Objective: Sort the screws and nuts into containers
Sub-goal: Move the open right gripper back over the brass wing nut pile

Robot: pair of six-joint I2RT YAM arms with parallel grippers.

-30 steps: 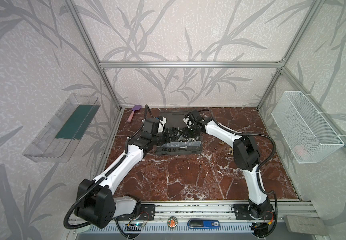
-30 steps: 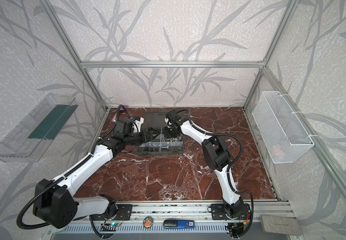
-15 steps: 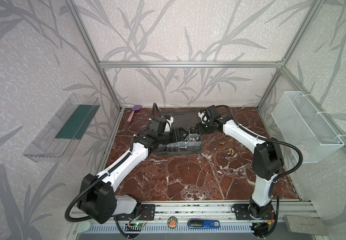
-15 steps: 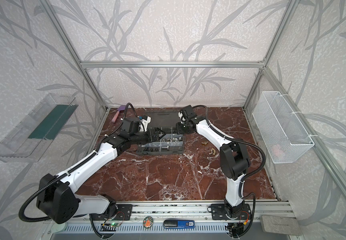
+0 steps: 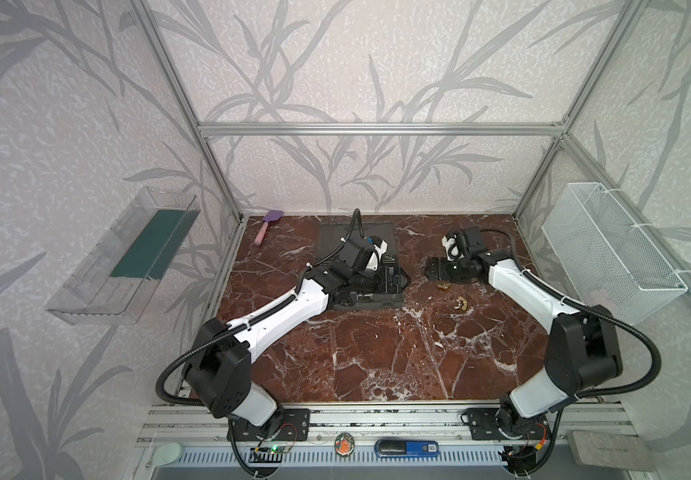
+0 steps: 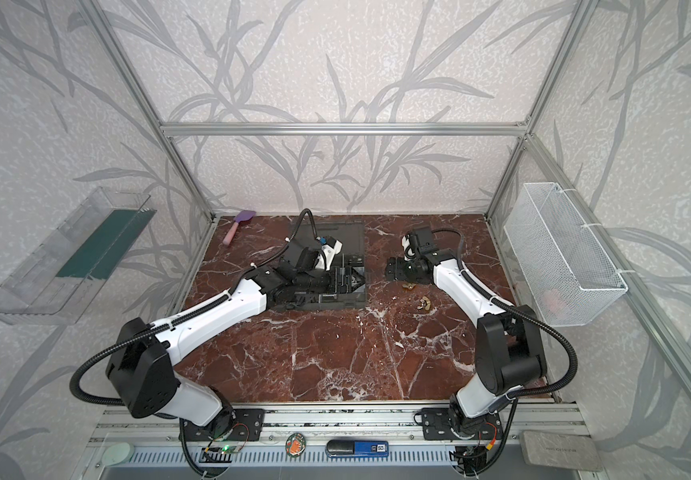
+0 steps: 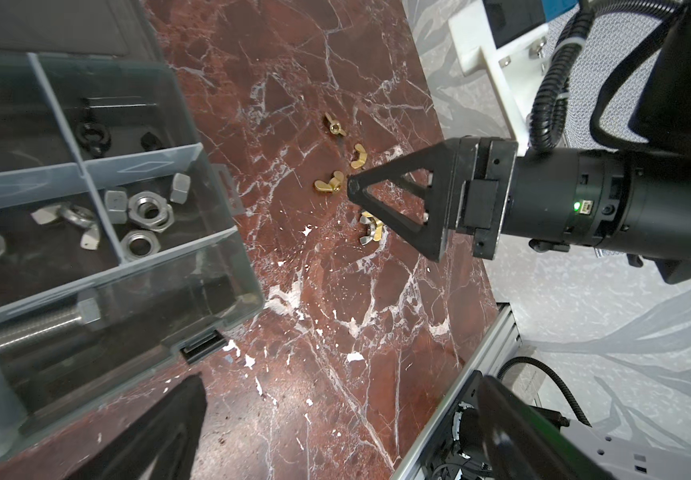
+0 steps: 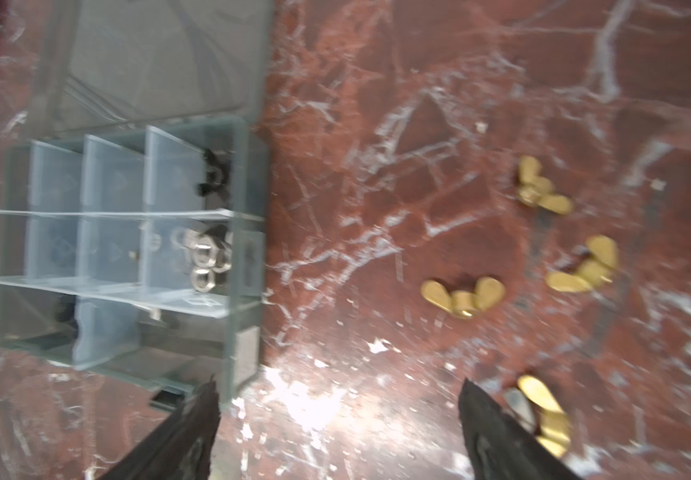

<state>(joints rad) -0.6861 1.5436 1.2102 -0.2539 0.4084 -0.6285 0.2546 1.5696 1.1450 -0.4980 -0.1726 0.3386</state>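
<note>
some silver hex nuts (image 8: 204, 257) already lie in the organizer case (image 8: 248, 324). four brass wing nuts (image 8: 462, 297) wait on the marble (image 8: 377, 124), just ahead of the right pincer (image 8: 335, 436), which is wide and empty; the left pincer (image 7: 335, 449) is wide too.

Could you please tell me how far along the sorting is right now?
Done: silver hex nuts and black fasteners sit apart inside the divided case. In hand: nothing; the right gripper hovers open near the loose pieces. Left: four brass wing nuts lie on the table.
</note>
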